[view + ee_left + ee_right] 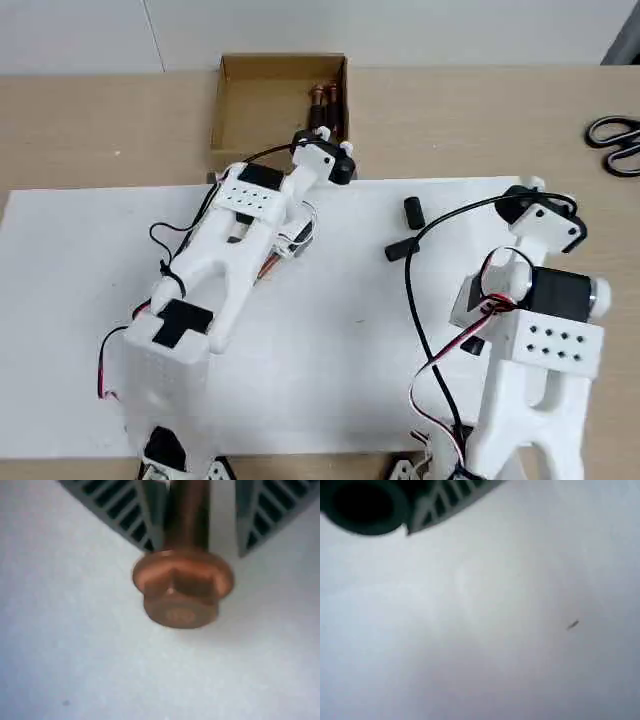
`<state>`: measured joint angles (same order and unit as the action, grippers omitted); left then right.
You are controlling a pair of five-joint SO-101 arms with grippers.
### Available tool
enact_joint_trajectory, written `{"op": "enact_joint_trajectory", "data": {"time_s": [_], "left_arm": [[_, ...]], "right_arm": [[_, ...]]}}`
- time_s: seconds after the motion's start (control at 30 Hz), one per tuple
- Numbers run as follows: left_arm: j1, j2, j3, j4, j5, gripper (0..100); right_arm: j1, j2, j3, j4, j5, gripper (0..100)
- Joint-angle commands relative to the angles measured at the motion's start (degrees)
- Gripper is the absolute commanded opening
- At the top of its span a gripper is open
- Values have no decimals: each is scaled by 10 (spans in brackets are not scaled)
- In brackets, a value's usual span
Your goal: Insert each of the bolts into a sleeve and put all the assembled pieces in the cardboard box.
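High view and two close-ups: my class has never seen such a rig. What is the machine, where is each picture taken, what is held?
The machine is two robot arms, the left arm and the right arm, at a table. The high view looks down from above; each close-up comes from a camera on one arm's wrist. On a white sheet lie black sleeves; scissors lie off to one side. The cardboard box holds copper bolts. The left arm's fingers grip a copper bolt. The right wrist camera sees a black sleeve.
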<state>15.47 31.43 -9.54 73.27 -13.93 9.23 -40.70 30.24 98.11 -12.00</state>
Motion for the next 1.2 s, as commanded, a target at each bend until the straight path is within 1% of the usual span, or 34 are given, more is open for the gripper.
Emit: {"op": "enact_joint_trajectory", "data": {"time_s": [0.0,0.07,0.17,0.33,0.43,0.6,0.7,0.77,0.87,1.0,1.17], "left_arm": [[3,7,-56,0,-2,90],[11,12,-74,17,-1,77],[26,12,-80,27,-1,2],[45,12,-79,45,-1,5],[47,5,-87,71,-1,5],[42,-23,-148,157,0,5],[46,-70,-189,198,1,5],[47,-106,-214,216,10,5],[46,-156,-240,240,20,5],[43,-196,-242,270,24,5],[10,-251,-213,273,99,5]], "right_arm": [[3,-12,0,-7,-7,3],[3,-12,0,-7,-7,3],[3,-12,0,-7,-7,3],[3,-12,0,-7,-7,3],[2,-12,0,-7,-7,3],[1,-13,0,-7,-7,3],[-2,-13,-3,-6,-4,3],[-22,-13,-3,-6,-4,3],[-73,-13,-3,-5,-5,3],[-138,-19,-3,-4,-5,3],[-186,-111,-30,0,7,3]]}}
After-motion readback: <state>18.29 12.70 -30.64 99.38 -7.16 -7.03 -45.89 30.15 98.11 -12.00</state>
